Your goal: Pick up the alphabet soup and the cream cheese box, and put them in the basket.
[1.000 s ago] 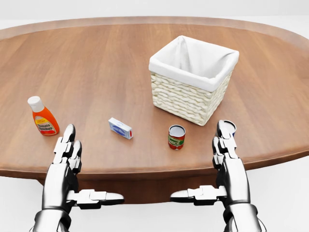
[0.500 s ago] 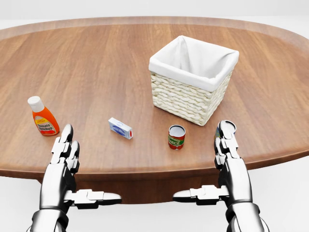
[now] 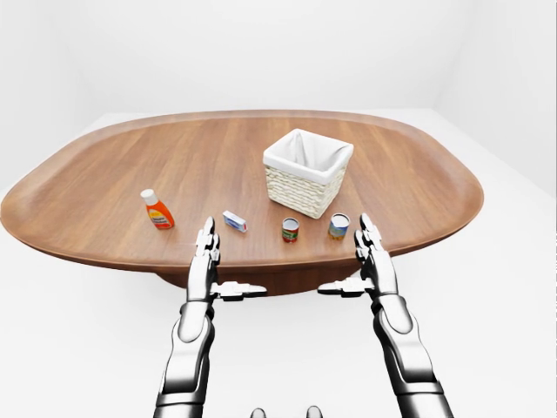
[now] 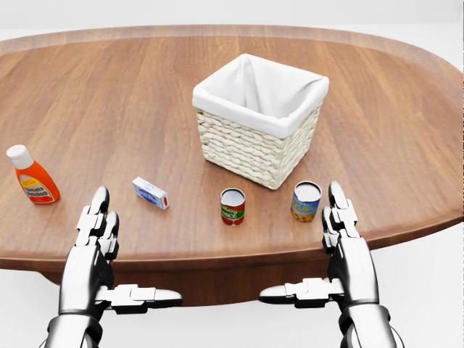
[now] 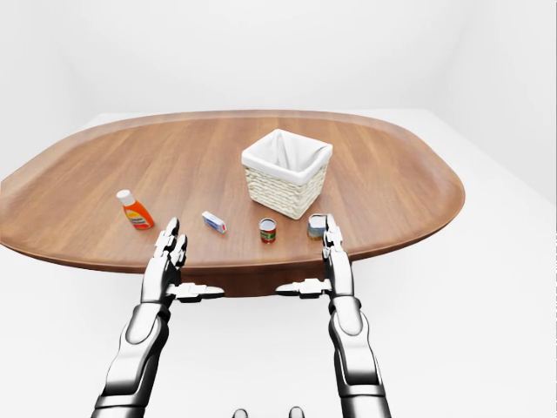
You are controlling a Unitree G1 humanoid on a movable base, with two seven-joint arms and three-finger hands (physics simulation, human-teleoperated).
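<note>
2 robot hands reach in from the bottom of the head view, both with fingers spread flat and thumbs pointing inward toward each other, holding nothing. The left robot hand [image 4: 96, 239] hovers at the near edge of the wooden surface [image 4: 109, 94], and the right robot hand [image 4: 341, 235] does the same toward the right.

The basket [image 4: 257, 119], woven and lined with white cloth, stands near the middle of the head view, upright. Below it, near the surface's edge, stand 2 cans well apart from each other. The tomato sauce [image 4: 233, 206], a can with a red and green label, stands upright just below the basket's lower left corner. The second can [image 4: 306, 201], the alphabet soup, with a blue and yellow label, stands to its right, just beside the right robot hand's fingertips; whether they touch is hard to tell.

The cream cheese box [image 4: 150, 193], small, white and blue, lies flat to the left of the tomato sauce, between it and the left robot hand. An orange bottle [image 4: 31, 176] with a white cap stands tilted at the far left.
</note>
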